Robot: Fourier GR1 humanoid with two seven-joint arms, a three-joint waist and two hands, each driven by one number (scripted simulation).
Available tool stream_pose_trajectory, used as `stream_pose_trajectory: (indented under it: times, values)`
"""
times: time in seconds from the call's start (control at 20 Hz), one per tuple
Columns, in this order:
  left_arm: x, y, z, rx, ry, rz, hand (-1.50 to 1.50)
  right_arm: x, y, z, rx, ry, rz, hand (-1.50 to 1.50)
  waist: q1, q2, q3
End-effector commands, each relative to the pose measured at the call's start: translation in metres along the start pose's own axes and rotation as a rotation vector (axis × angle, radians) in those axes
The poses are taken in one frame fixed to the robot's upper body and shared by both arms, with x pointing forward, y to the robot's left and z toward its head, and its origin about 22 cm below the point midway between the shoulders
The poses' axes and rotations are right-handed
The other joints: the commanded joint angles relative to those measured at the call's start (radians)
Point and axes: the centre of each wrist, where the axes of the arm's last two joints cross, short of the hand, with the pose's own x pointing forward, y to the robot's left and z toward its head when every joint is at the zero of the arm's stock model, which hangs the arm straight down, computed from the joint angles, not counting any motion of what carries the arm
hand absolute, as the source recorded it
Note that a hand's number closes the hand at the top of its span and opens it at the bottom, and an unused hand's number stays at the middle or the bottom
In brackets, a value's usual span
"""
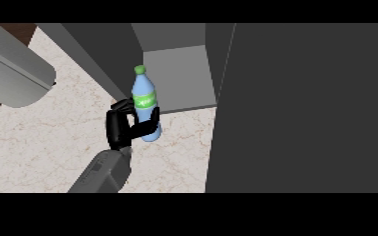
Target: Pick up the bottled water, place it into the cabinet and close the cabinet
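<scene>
Bottled water [145, 105], green label unreadable, is clasped by the left robot hand [122, 125] before the cabinet [181, 77].

Counter [52, 145]: pale marbled top with thin brownish veins, filling the lower left of the head view.
Grey rounded object [22, 77]: sits at the counter's left edge, partly cut off by the view; what it is cannot be told.
Brown strip [18, 32]: dark patch at the far left corner.
</scene>
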Motion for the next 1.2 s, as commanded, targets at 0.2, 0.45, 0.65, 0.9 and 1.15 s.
stream_pose_trajectory:
  times: [0.2, 0.45, 0.65, 0.9, 1.15]
  values:
    - [0.053, -0.067, -0.047, -0.081, 0.017, 0.149, 1.5, -0.001, -0.009, 0.0, 0.027, 0.009, -0.006, -1.5, -0.062, 0.031, -0.017]
    - [0.058, -0.064, -0.053, -0.064, -0.002, 0.143, 1.5, -0.003, -0.011, -0.004, 0.004, 0.001, -0.011, -1.5, -0.059, 0.035, -0.017]
    - [0.051, -0.059, -0.048, -0.057, -0.001, 0.111, 1.5, 0.0, -0.01, -0.009, 0.036, -0.014, -0.013, -1.5, -0.075, 0.04, -0.018]
    - [0.051, -0.053, -0.049, -0.048, -0.022, 0.098, -1.5, -0.003, -0.011, -0.008, 0.025, -0.019, -0.027, -1.5, -0.082, 0.039, -0.018]
    - [0.058, -0.053, -0.054, -0.041, -0.044, 0.093, -1.5, -0.009, -0.009, -0.009, 0.041, -0.018, -0.047, -1.5, -0.081, 0.042, -0.018]
